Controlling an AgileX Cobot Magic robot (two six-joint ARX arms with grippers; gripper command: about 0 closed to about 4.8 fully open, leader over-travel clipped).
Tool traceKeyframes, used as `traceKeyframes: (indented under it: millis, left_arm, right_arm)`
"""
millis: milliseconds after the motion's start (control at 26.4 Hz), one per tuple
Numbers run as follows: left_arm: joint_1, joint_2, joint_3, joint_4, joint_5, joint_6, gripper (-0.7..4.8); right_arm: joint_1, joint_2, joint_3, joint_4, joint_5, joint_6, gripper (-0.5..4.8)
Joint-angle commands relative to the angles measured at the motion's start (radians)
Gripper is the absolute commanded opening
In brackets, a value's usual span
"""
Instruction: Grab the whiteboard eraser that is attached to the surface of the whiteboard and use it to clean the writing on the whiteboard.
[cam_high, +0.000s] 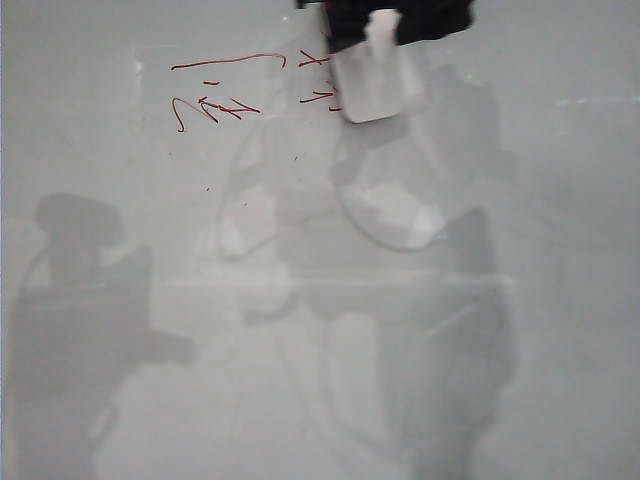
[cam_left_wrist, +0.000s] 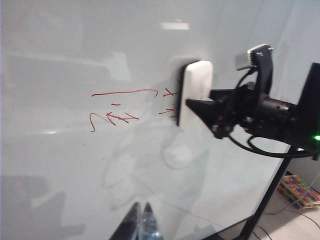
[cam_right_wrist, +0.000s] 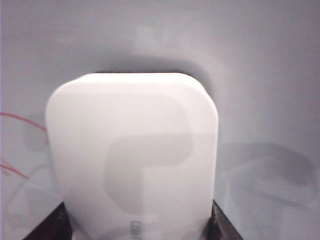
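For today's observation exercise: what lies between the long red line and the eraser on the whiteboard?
In the left wrist view, short red arrow-like marks sit between the long red line and the eraser, which the right gripper holds against the whiteboard.

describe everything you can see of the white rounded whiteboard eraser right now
The small white rounded-corner plastic whiteboard eraser is a smooth, glossy block with a dark felt edge facing the large pale grey-white glossy whiteboard. It sits flat against the board, over the right end of the thin red marker writing, hiding part of it. The right gripper is shut on it, a dark finger on either side. The left gripper is apart from it, low in the left wrist view.
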Motion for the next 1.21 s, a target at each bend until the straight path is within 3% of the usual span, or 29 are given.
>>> traceKeyframes:
  millis: [38, 190, 417, 683, 759, 911, 1062, 1214]
  left_arm:
    - [0.002, 0.0, 0.004, 0.012, -0.029, 0.005, -0.05]
    - [0.002, 0.0, 0.004, 0.011, -0.124, 0.005, -0.05]
    - [0.002, 0.006, 0.004, 0.011, -0.131, 0.005, -0.05]
    - [0.002, 0.018, 0.003, 0.011, -0.198, 0.005, -0.05]
    - [0.003, 0.024, 0.003, 0.011, -0.198, 0.005, -0.05]
    - [0.003, 0.042, 0.003, 0.011, -0.205, 0.004, -0.05]
    - [0.003, 0.07, 0.003, 0.032, -0.233, 0.004, -0.05]
    - [0.004, 0.086, 0.003, 0.072, -0.245, 0.005, -0.05]
  right_arm:
    - [-0.015, 0.105, 0.09, 0.061, -0.098, 0.029, 2.01]
    - [0.025, 0.201, 0.177, 0.065, -0.1, 0.029, 2.01]
    - [0.136, 0.375, 0.331, 0.064, -0.1, 0.029, 2.01]
    - [0.187, 0.551, 0.483, 0.064, -0.114, 0.027, 2.01]
    - [0.192, 0.553, 0.485, 0.056, -0.076, 0.025, 2.01]
    - [0.194, 0.503, 0.485, 0.017, 0.063, -0.137, 2.01]
    - [0.189, 0.375, 0.484, -0.198, 0.191, -0.139, 2.01]
    - [0.183, 0.263, 0.468, -0.335, 0.203, -0.128, 1.98]
